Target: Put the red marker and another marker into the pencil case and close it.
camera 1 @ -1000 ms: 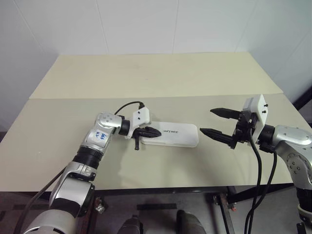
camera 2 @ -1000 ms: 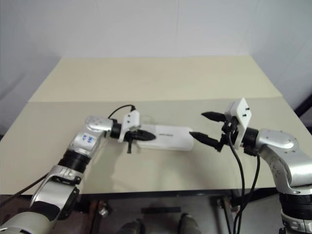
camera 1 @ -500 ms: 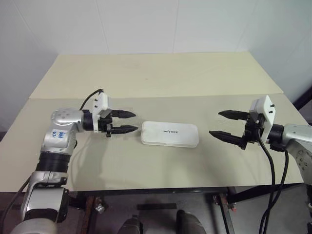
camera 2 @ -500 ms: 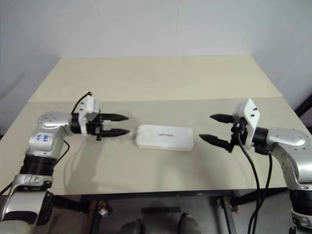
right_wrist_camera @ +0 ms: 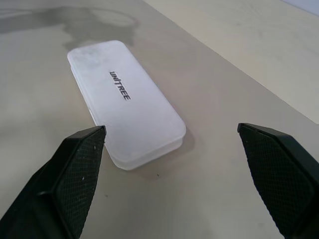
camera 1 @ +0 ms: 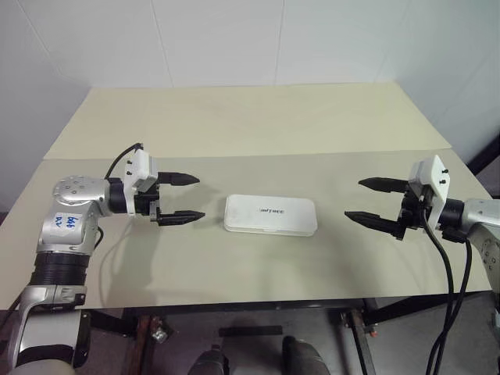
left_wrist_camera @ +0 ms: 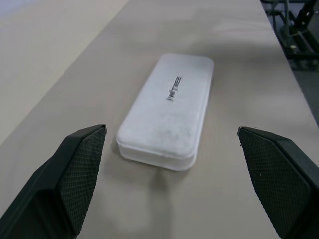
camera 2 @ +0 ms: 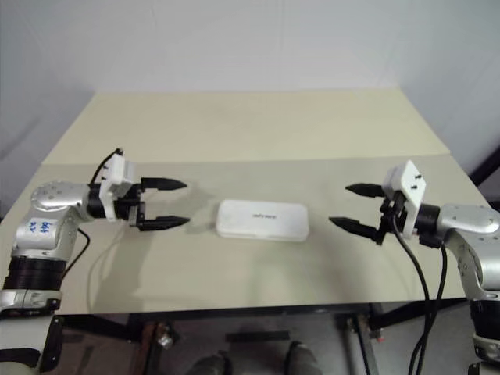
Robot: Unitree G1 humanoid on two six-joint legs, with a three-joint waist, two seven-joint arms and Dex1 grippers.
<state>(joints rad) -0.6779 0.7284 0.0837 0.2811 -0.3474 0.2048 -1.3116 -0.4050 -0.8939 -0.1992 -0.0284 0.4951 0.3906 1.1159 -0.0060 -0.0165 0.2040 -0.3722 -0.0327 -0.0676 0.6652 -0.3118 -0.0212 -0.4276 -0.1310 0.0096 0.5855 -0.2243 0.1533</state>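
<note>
I see the pencil case lying shut mid-surface between my left gripper and right gripper, both with fingers wide and empty, so I judge the task done and need only hold clear.

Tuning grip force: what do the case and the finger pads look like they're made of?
Pencil case: likely hard plastic, white, matte to satin; moulded rounded corners, lid seam. Left gripper finger pads: black, fine cross-hatched texture, probably rubber or textured plastic.

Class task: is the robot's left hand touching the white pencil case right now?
Apart. The left eye view shows bare table between the left hand and the pencil case.
</note>
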